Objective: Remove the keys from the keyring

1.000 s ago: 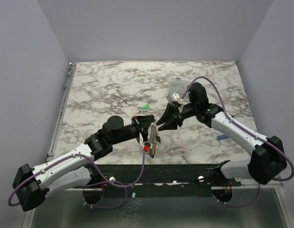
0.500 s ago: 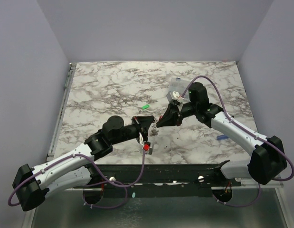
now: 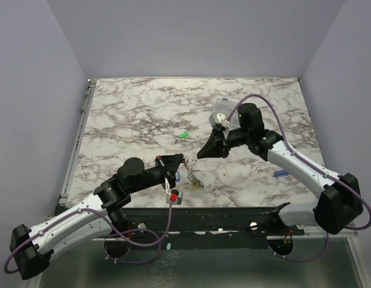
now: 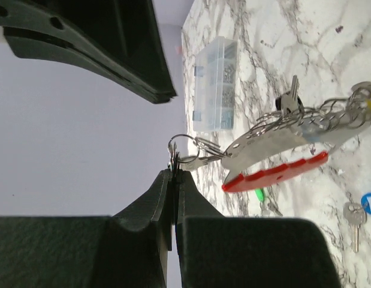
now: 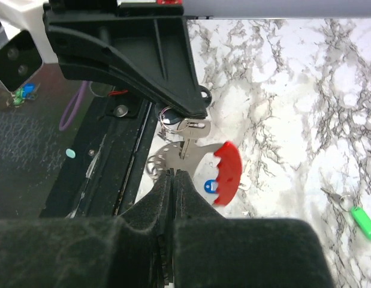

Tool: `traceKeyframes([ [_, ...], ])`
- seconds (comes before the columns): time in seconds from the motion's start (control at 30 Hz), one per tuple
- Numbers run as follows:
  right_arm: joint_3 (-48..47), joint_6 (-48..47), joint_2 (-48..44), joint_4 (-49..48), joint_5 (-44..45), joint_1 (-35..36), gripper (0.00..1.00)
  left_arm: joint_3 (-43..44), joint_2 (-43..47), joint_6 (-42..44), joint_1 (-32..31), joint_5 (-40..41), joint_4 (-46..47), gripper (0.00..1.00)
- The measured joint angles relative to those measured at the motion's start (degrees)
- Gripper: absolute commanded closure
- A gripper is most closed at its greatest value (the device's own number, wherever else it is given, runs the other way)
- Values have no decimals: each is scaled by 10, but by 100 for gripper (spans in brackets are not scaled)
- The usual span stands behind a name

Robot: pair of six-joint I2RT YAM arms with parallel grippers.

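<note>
My left gripper [image 3: 175,170] is shut on the keyring [image 4: 181,144], a thin wire loop at its fingertips. From the loop hang a silver key [image 5: 191,128], a curved metal plate with a red edge [image 4: 275,173] and a tangle of wire rings [image 4: 329,117]. The bunch hangs well above the table near its front edge. My right gripper [image 3: 202,153] is shut with nothing between its fingers, a little beyond and right of the bunch. A blue-tagged key [image 4: 361,207] and a green-tagged key [image 3: 184,135] lie loose on the marble.
A clear compartment box [image 3: 223,109] stands behind the right gripper. A small blue object [image 3: 279,174] lies at the right under the right arm. The black rail [image 3: 233,216] runs along the table's near edge, close to the bunch.
My left arm has drawn back toward the near left, carrying the bunch away from the right gripper. The right gripper's jaws have gone from open to shut.
</note>
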State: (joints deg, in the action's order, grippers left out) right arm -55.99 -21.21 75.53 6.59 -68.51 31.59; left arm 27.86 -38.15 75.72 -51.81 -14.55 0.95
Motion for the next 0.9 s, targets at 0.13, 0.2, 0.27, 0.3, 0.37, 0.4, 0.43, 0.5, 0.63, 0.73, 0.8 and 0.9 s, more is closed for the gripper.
traceKeyframes([
  [0.13, 0, 22, 0, -2, 10, -2, 99, -25, 18, 31, 0, 0, -14, 100],
  [0.2, 0, 32, 0, -5, 12, -3, 99, -24, 12, 32, 0, 1, -22, 100],
  [0.27, 0, 37, 1, -8, 12, -3, 88, -16, 2, 27, 0, 1, -35, 100],
  [0.3, 0, 36, 1, -9, 11, -3, 77, -10, -4, 23, 0, 3, -39, 100],
  [0.37, 0, 34, 3, -9, 4, -3, 71, 1, -15, 16, 0, 3, -40, 100],
  [0.4, 2, 31, 4, -12, 0, -3, 68, 4, -16, 14, 0, 3, -41, 100],
  [0.43, 3, 29, 5, -15, -4, -3, 66, 6, -15, 14, 0, 2, -41, 100],
  [0.5, 7, 23, 8, -19, -12, -3, 63, 6, -11, 15, 0, 1, -41, 100],
  [0.63, 9, 10, 20, -27, -31, -1, 62, 6, -7, 18, 0, -7, -40, 100],
  [0.73, 9, 0, 29, -28, -34, 10, 59, 7, -9, 20, 0, -11, -40, 100],
  [0.8, 9, -8, 33, -29, -34, 19, 59, 10, -15, 21, 0, -15, -39, 100],
  [0.9, 10, -21, 36, -29, -34, 34, 59, 16, -24, 23, 0, -20, -37, 100],
])
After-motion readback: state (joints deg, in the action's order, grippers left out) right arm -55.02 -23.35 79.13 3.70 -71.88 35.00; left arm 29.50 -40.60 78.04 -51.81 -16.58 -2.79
